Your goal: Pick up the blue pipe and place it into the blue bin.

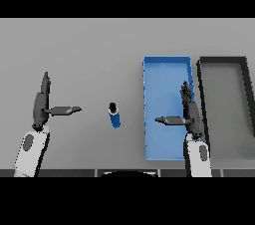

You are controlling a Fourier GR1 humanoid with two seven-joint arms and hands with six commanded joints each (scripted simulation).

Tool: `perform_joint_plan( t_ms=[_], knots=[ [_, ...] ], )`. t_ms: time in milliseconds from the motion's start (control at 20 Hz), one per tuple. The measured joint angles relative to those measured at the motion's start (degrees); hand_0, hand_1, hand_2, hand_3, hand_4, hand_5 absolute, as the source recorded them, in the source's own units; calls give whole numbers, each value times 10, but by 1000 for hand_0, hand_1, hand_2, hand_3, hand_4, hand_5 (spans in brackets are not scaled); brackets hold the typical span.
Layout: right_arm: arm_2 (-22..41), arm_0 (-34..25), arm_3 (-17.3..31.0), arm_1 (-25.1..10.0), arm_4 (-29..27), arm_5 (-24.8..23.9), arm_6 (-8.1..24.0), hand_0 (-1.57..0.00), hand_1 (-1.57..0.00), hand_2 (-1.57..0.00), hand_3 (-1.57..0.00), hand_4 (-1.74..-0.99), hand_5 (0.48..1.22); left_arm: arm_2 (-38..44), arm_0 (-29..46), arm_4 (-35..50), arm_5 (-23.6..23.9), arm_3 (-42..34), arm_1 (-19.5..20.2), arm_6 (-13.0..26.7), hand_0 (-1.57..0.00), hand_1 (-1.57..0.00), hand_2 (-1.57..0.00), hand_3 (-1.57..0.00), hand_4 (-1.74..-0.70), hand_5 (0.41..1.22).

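Note:
The blue pipe [115,116], short with a dark cap at its far end, lies on the grey table between my two hands. To its right sits the blue bin [162,72], long, rectangular and holding nothing. My right hand [191,114] hovers over the bin's right side, fingers straight and thumb pointing left; it is open. Left of the pipe is my left hand [41,104], also open, fingers stretched away from me and thumb pointing right toward the pipe. Neither hand touches the pipe.
A dark grey bin [247,74] stands right beside the blue bin, at the table's right edge.

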Motion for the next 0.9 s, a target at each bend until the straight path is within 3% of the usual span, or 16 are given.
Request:
perform_joint_plan(
  t_ms=[300, 350, 450, 800, 900],
  knots=[
    [-15, -17, 11, -14, -11, 6, 5, 1, 1, 1, 1, -1205, 629, -8, -18, -9, 8, 5, -9, 7, 1, 1, 1, 1, -966, 593],
    [0, 4, -9, -52, 29, 14, -49, 1, 1, 1, 1, -1201, 628, -24, 0, -15, -47, 10, 23, -31, 1, 1, 1, 1, -963, 592],
    [24, 39, -34, -81, 75, 22, -85, 1, 1, 1, 1, -1197, 626, -32, 11, -19, -108, 21, 67, -65, 1, 1, 1, 1, -959, 590],
    [32, 45, -63, -98, 85, 28, -57, 1, 1, 1, 1, -1181, 619, -49, 26, -2, -191, 3, 99, -111, 1, 1, 1, 1, -989, 573],
    [37, 49, -58, -96, 93, 28, -68, 1, 1, 1, 1, -1179, 616, -67, 38, -2, -215, -30, 117, -98, 1, 1, 1, 1, -1026, 549]
  ],
)
